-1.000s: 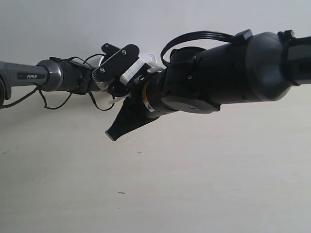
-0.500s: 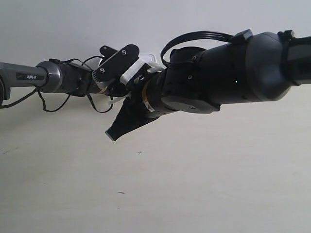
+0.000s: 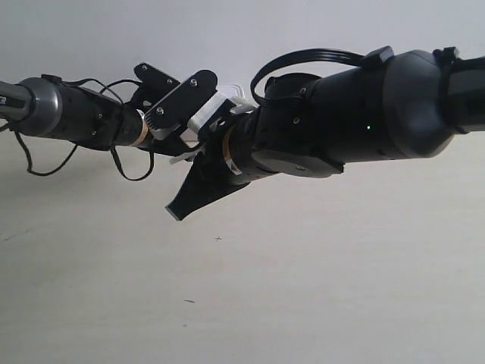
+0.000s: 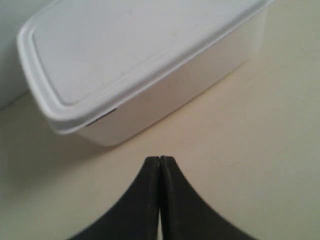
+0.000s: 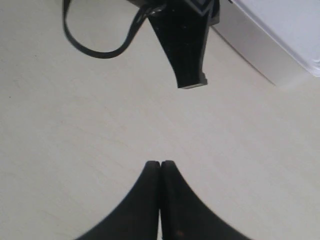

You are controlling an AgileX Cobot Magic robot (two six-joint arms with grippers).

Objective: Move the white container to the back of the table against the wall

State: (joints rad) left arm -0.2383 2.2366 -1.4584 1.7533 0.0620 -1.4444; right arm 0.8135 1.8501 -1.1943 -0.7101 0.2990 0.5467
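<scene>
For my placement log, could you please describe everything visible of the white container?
The white container is a shallow rectangular box, apparently plastic, with rounded corners and a rimmed lid on. It sits flat on the table, one corner beside the wall; contact there is unclear. The shut left claw lies just short of its side, not touching.

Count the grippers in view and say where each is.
2. The left gripper, shut, points at the container, just short of it. The right gripper, shut, sits nearer the exterior camera, facing the left one. The left one is partly hidden behind the right in the exterior view.
</scene>
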